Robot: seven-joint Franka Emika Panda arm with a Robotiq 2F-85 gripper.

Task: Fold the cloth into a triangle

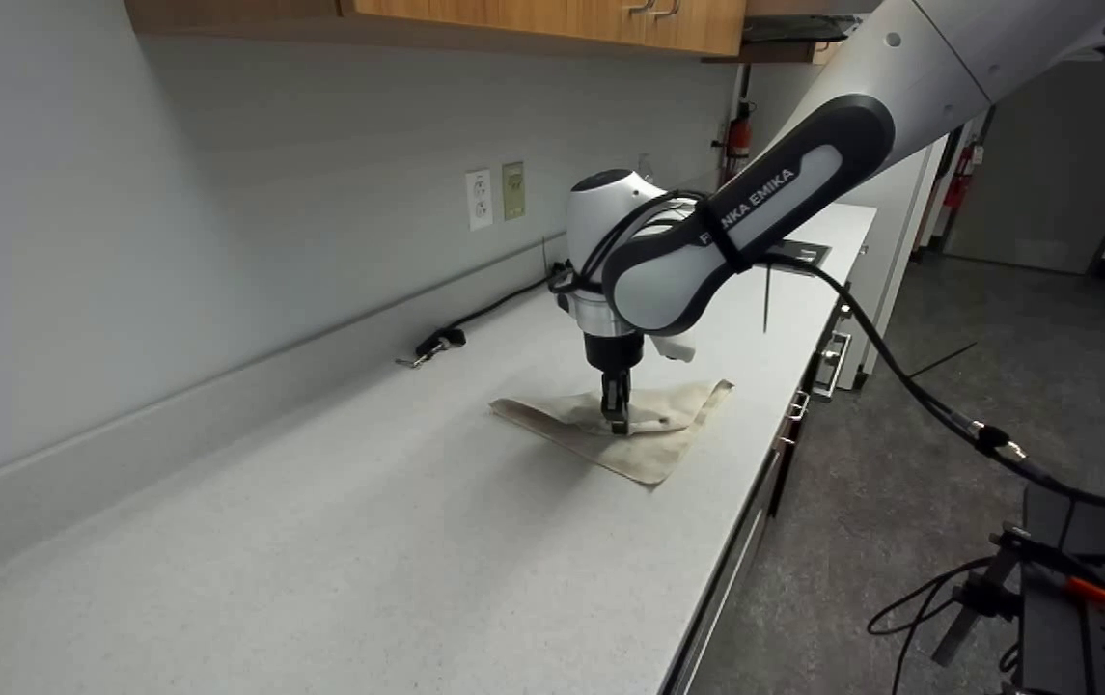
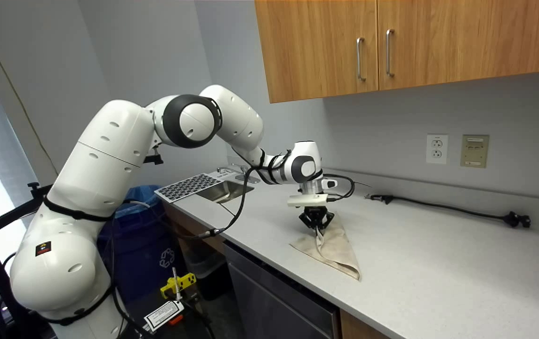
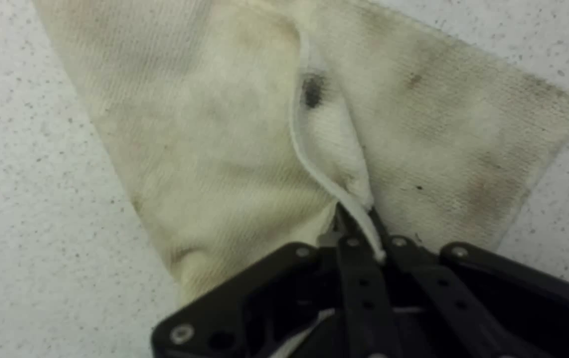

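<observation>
Cloth (image 3: 200, 129): lay on the counter (image 2: 438, 263), right beneath the jaws.
Gripper (image 1: 617, 425): there, jaws pinched a raised cloth fold!
Bin (image 2: 144, 263): held a blue bag (image 2: 147, 193), well apart from the jaws.

In an exterior view, under my hand (image 2: 317, 229) on the tabletop (image 2: 420, 268) lies the cloth (image 2: 338, 250), sink (image 2: 224, 192) at its ten o'clock.
</observation>
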